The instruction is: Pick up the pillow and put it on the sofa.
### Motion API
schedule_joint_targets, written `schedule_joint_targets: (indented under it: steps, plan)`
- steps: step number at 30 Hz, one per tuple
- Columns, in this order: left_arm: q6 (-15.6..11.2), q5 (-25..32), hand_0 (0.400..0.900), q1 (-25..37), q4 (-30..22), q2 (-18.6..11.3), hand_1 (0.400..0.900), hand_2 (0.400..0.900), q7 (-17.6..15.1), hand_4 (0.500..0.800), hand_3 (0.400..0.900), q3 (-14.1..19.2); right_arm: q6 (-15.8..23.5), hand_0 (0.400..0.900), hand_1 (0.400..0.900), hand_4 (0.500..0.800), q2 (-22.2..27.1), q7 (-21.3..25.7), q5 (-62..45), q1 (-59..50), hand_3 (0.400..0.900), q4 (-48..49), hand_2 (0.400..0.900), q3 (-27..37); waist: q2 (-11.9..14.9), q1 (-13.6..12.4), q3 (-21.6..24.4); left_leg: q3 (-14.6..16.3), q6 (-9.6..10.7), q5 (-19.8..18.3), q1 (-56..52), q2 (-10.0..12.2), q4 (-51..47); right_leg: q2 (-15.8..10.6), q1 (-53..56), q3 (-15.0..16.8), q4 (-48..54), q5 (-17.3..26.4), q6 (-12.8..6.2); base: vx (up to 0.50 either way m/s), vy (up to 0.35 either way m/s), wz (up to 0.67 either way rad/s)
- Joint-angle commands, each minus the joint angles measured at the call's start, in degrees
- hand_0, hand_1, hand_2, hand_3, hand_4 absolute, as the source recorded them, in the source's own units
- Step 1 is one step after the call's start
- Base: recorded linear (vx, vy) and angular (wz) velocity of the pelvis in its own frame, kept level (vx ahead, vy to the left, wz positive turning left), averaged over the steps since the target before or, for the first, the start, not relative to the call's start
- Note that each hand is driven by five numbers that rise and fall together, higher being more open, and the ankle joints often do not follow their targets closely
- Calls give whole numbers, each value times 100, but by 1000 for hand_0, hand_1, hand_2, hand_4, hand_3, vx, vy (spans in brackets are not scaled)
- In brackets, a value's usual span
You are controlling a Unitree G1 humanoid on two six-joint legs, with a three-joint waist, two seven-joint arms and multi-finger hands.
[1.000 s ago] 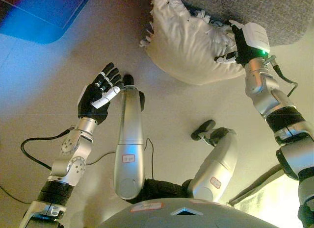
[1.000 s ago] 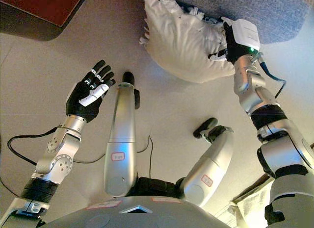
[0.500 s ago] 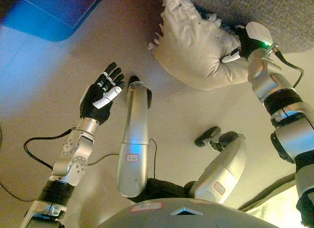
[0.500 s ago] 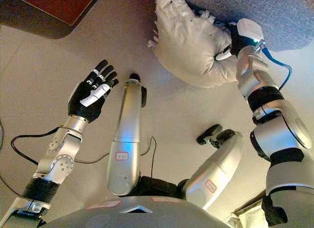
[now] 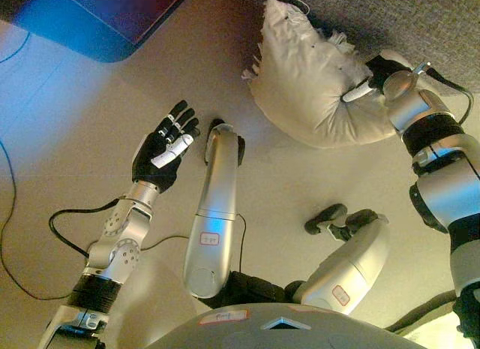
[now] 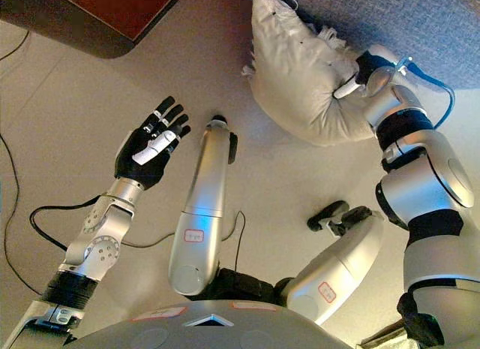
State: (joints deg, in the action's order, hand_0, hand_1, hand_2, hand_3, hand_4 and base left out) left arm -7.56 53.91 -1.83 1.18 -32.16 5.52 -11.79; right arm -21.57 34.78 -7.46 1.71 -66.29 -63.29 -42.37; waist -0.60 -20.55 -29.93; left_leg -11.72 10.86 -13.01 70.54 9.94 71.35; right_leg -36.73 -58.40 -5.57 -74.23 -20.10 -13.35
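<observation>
Cream-white pillow (image 5: 315, 86) at far right, resting on the beige floor (image 5: 90, 124) against the near edge of the grey sofa (image 5: 420, 19); far end with ragged fringe pointing up toward the far side, puffed near end bulging toward the right arm. Right hand just closing on its right end — dark fingers curling into the fabric, a white-tipped finger (image 6: 346, 87) pressed into the cloth, the rest of the hand partly hidden by the pillow's folds. Pillow touching the sofa front, not lying on top of it; whether any corner rested on the seat could not be told.

Left hand (image 5: 165, 145) raised at left centre, well apart from the pillow, palm turned up, dark fingers straight and slightly spread, a white cover along one finger, holding nothing.

Dark-edged low piece of furniture with a reddish-brown top (image 6: 112, 11) at far left, a corner of it only. Thin black cord (image 6: 6, 184) trailing over the floor along the left edge.
</observation>
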Motion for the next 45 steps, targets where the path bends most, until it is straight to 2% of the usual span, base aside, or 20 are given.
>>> schedule_joint_targets:
  steps: [1, 12, 18, 24, 26, 30, 32, 33, 35, 38, 40, 43, 45]
  plan:
    - [-215, 167, 900, 33, -566, 140, 900, 900, 101, 800, 900, -36, 274, 400, 400, 500, 36, 358, -449, -178, 400, -206, 400, 555, -315, -187, 14, -133, -694, -770, -187, 293, 948, 168, -655, -154, 107, 589, 703, 32, 5, -3]
    - [-201, 149, 900, -100, -599, 187, 900, 900, -28, 800, 900, -25, 766, 400, 400, 500, 31, 625, -1263, 84, 400, -21, 400, 1111, -362, -103, 14, -50, -704, -725, -386, 426, 875, 173, -462, -107, 94, 578, 713, 1, 2, 0]
    - [-292, 121, 900, -249, -610, 165, 900, 900, -297, 800, 900, 73, 1089, 400, 400, 500, 156, 854, -1308, 392, 400, 682, 400, 1334, -254, -41, 14, 85, -690, -571, -837, 560, 296, 254, 20, -332, 653, 789, 662, -11, -37, -4]
    - [-605, 47, 900, -413, -527, 148, 900, 900, -651, 800, 900, 272, 1291, 400, 400, 500, 403, 1225, -1110, 691, 400, 1816, 400, 1483, -3, 58, 14, 350, -601, -143, -1681, 766, -1120, 467, 1032, -815, 2005, 1287, 568, -33, -84, -13]
    - [-616, 10, 900, -402, -508, 151, 900, 900, -769, 800, 900, 305, 1399, 400, 400, 500, 474, 1355, -983, 795, 400, 2146, 400, 1501, 97, 88, 14, 431, -567, 20, -1967, 793, -1570, 552, 1404, -983, 2465, 1433, 540, -4, -86, -16]
    - [-574, -319, 900, -410, -515, 157, 900, 900, -1024, 800, 900, 373, 1478, 400, 400, 500, 727, 1557, -697, 1396, 400, 3333, 400, 1847, 487, 170, 14, 799, -523, 457, -2987, 767, -2972, 721, 2673, -1661, 3993, 1909, 365, 46, -89, -15]
    - [-535, -511, 900, -395, -511, 164, 900, 900, -1135, 800, 900, 396, 1599, 400, 400, 500, 866, 1656, -529, 1793, 400, 3908, 400, 2080, 632, 232, 14, 935, -481, 650, -3461, 812, -3479, 853, 3279, -1881, 4638, 2079, 294, 23, -84, -12]
    - [-500, -575, 900, -358, -508, 167, 900, 900, -1183, 800, 900, 407, 1645, 400, 400, 500, 925, 1707, -487, 2027, 400, 4231, 400, 2232, 731, 283, 14, 1011, -518, 895, -3617, 795, -3763, 906, 3538, -2016, 5024, 2279, 339, -33, -88, -10]
    - [-423, -722, 900, -336, -497, 187, 900, 900, -1263, 800, 900, 440, 1864, 400, 400, 500, 978, 1846, -327, 2560, 400, 4835, 400, 2538, 838, 357, 23, 1121, -483, 1015, -4086, 844, -4154, 1029, 4087, -2120, 5505, 2409, 278, 5, -83, -16]
    - [-268, -779, 900, -295, -476, 244, 900, 900, -1483, 800, 900, 439, 2095, 400, 400, 500, 1081, 2020, -45, 3288, 400, 5737, 400, 2948, 961, 573, 308, 1336, -441, 1132, -4649, 886, -4687, 1176, 4629, -2161, 6130, 2664, 168, 79, -26, -23]
    - [-224, -806, 900, -259, -424, 297, 900, 900, -1589, 800, 900, 410, 2239, 400, 400, 500, 1052, 2183, 181, 3632, 400, 6164, 400, 3148, 993, 688, 442, 1462, -447, 1162, -4946, 864, -4937, 1225, 4827, -2114, 6358, 2790, 111, 61, 26, -24]
    - [-192, -944, 900, -209, -218, 463, 900, 900, -1731, 800, 900, 374, 2436, 400, 400, 500, 907, 2214, 532, 4411, 400, 7109, 400, 3601, 1038, 973, 822, 1790, -505, 1180, -5612, 775, -5536, 1311, 5169, -1985, 6754, 3036, -4, 102, 43, -25]
    - [-113, -1045, 900, -233, -131, 596, 900, 900, -1753, 800, 900, 405, 2711, 400, 400, 500, 842, 2144, 575, 4996, 400, 7547, 400, 3947, 1051, 1137, 1082, 1986, -552, 1181, -6017, 696, -5887, 1351, 5342, -1917, 6955, 3239, -85, 126, 24, -16]
